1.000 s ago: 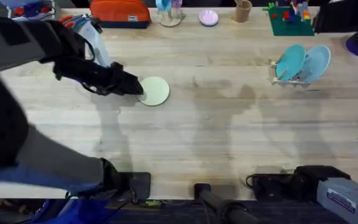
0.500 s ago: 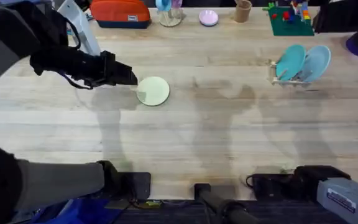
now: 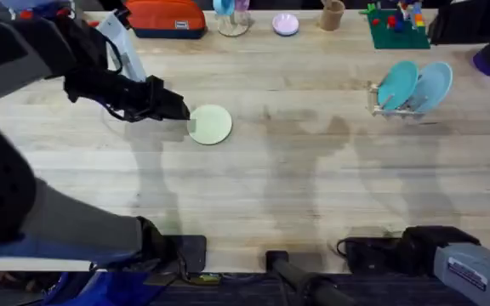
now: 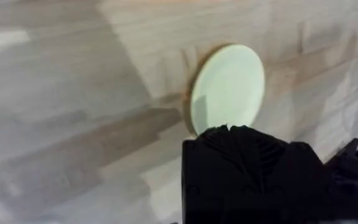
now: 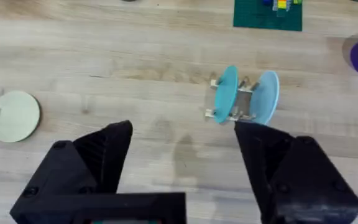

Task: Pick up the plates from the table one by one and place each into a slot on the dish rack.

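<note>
Reaching the cream plate, the left claw hides its gap; right claw gapes wide, empty.

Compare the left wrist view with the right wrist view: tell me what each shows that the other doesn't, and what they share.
Left wrist view alone: a close look at the left gripper at the near edge of the cream-yellow plate. Right wrist view alone: the open right gripper, the dish rack holding the teal plate and the light blue plate upright, and the green baseplate. Both: the cream-yellow plate lying flat on the table.
</note>
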Tool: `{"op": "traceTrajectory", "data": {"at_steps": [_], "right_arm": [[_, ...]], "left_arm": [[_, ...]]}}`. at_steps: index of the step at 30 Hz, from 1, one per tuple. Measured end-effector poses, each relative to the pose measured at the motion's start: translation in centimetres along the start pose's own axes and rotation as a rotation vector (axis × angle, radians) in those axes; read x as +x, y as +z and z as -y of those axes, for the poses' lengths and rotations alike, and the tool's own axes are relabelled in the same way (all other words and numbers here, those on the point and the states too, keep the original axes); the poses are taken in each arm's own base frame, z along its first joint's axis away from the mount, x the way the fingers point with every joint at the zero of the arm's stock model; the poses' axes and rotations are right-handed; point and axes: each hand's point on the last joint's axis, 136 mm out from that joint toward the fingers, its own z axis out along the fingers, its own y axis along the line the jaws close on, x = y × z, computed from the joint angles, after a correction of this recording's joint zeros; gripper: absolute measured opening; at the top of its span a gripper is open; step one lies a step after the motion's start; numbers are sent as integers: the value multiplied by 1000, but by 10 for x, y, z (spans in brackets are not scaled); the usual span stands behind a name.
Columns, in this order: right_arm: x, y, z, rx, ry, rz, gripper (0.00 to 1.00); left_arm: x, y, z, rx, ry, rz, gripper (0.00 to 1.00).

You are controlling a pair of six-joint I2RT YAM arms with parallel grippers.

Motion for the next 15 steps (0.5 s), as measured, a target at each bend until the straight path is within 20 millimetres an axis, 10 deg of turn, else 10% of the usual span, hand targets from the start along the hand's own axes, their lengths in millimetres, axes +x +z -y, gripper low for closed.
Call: {"op": "traceTrajectory", "data": {"at_steps": [15], "right_arm": [[0,0,0,0,0,1,995]], "left_arm": [[-13,48,-21,172,-126,-39,43]]}}
